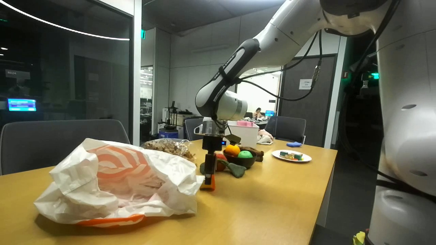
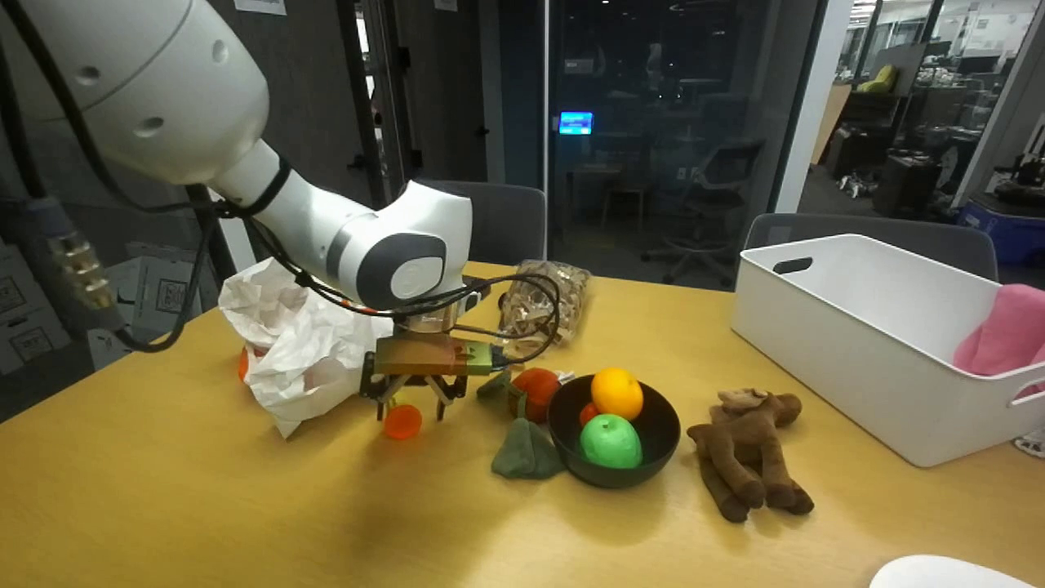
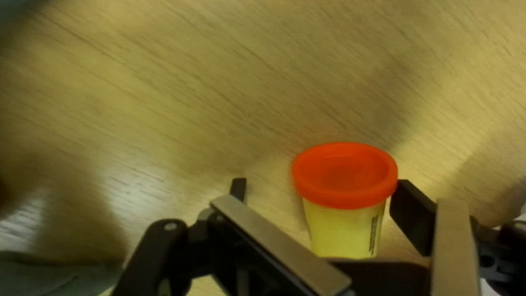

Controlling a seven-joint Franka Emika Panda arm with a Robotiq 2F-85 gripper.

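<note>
Left of the frame in an exterior view: a crumpled white plastic bag rests on the wooden table, near my gripper.

Left of centre: I point straight down, fingers spread, nothing pinched. Between them, on the tabletop, is a small yellow tub with a red-orange lid; it appears to lie on its side, lid facing the viewer. Wrist view, lower right of the frame, gives the spacing: the finger towards the left stands apart from the tub, a visible gap between; the one towards the right sits at the lid's edge, contact or not I cannot tell.

Upper centre: a clear bag of brown crinkled material. Centre: a red-orange soft toy with grey-green leaf-shaped flaps, just beside a black bowl. In the bowl I note an orange, a green apple and a small red item, mostly hidden.

Right of centre: a brown plush animal, lying down. Upper right: a white bin with a pink cloth inside. Lower right corner: a white plate, cut off by the frame.
</note>
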